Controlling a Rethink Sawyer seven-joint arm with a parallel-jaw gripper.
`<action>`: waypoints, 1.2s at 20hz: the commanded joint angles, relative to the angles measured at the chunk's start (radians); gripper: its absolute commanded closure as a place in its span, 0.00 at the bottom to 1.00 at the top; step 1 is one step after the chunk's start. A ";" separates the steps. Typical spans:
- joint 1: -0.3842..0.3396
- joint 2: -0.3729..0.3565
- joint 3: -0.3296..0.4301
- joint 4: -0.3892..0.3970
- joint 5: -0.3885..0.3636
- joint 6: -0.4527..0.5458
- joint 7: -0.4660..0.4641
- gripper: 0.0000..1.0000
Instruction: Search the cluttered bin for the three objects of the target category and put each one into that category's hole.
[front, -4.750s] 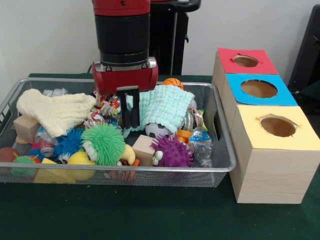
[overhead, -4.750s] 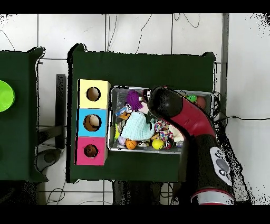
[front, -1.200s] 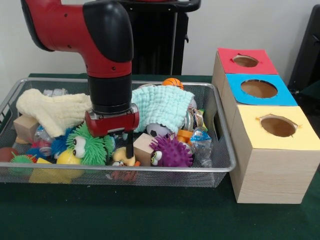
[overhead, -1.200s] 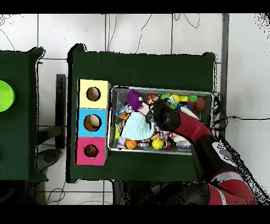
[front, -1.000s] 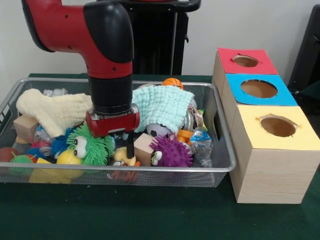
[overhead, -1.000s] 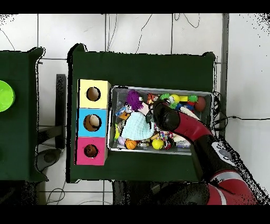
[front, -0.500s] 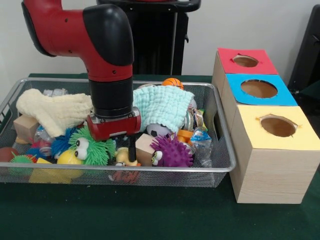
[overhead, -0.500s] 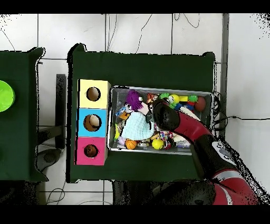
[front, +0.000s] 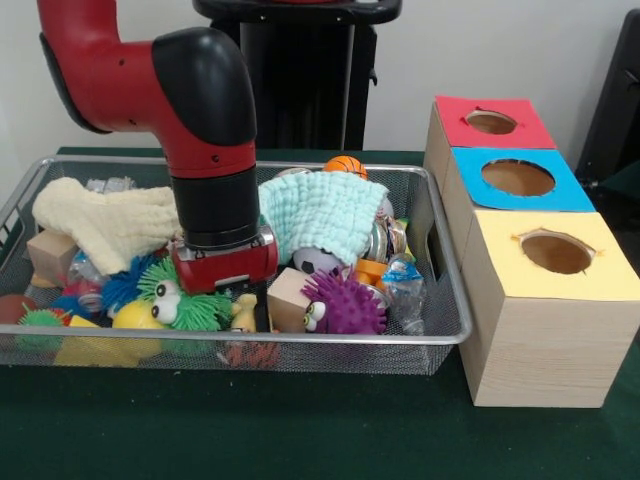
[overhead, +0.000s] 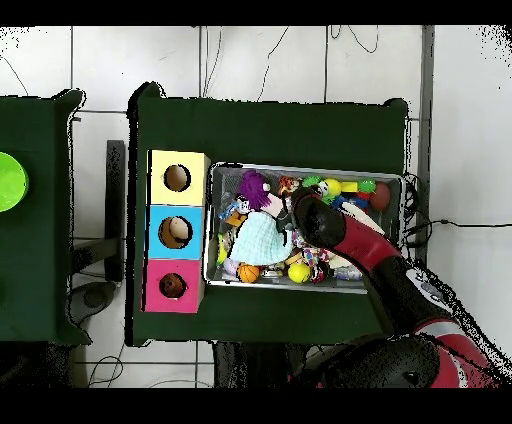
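The wire-mesh bin (front: 300, 340) holds a heap of toys and also shows in the overhead view (overhead: 305, 168). My gripper (front: 230, 278) reaches straight down into the clutter at the bin's front middle, between a green spiky ball (front: 185, 300) and a wooden block (front: 285, 297). Its lower end is buried among the toys. A small tan-yellow plush piece (front: 243, 312) shows right below it. An orange thing (front: 250, 352) lies low behind the front rim, too hidden to name. The red-topped hole (front: 490, 122) is at the far end of the box row, right of the bin.
The blue-topped hole (front: 518, 177) and the yellow-topped hole (front: 556, 251) stand nearer in the same row. A mint knitted cloth (front: 322, 215), a cream cloth (front: 110, 222), a purple spiky ball (front: 345, 305) and a small basketball (front: 344, 165) lie in the bin.
My gripper moved from the mint cloth to the bin's front middle and sank deeper into the toys. The green spiky ball was pushed lower and to the left.
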 joint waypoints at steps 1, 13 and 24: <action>-0.024 0.171 0.041 0.021 -0.008 -0.114 0.256 1.00; 0.035 0.135 -0.018 0.025 0.074 0.011 0.296 1.00; 0.293 -0.136 -0.254 0.004 0.219 0.384 0.352 1.00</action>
